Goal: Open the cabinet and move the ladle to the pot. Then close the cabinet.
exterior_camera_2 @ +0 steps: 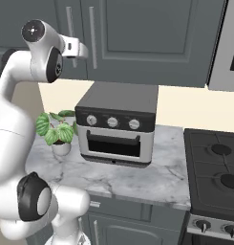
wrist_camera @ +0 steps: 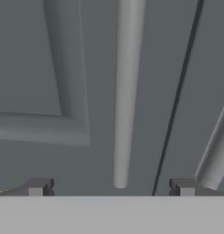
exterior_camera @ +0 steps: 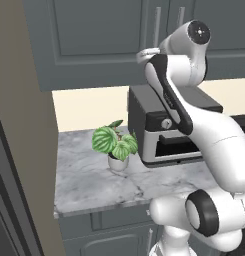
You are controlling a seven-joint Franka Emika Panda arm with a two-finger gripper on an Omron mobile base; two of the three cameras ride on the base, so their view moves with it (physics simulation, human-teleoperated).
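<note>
The cabinet (exterior_camera: 94,35) (exterior_camera_2: 137,33) is the dark grey wall unit above the counter, and both its doors are shut. In the hand view my gripper (wrist_camera: 111,188) is open just in front of the left door, one fingertip on each side of the lower end of its silver bar handle (wrist_camera: 126,91). The fingertips do not touch the handle. The seam between the doors (wrist_camera: 177,96) runs to the right of it, then the other door's handle (wrist_camera: 216,155). From the right base view my hand (exterior_camera_2: 76,47) reaches toward the two handles (exterior_camera_2: 92,33). The ladle and the pot are out of view.
A black and silver toaster oven (exterior_camera: 164,130) (exterior_camera_2: 116,122) stands on the marble counter (exterior_camera_2: 137,177) under the cabinet. A potted plant (exterior_camera: 114,142) (exterior_camera_2: 54,131) sits to its left. A stove (exterior_camera_2: 214,162) lies at the right, and a tall panel (exterior_camera: 19,150) walls the left.
</note>
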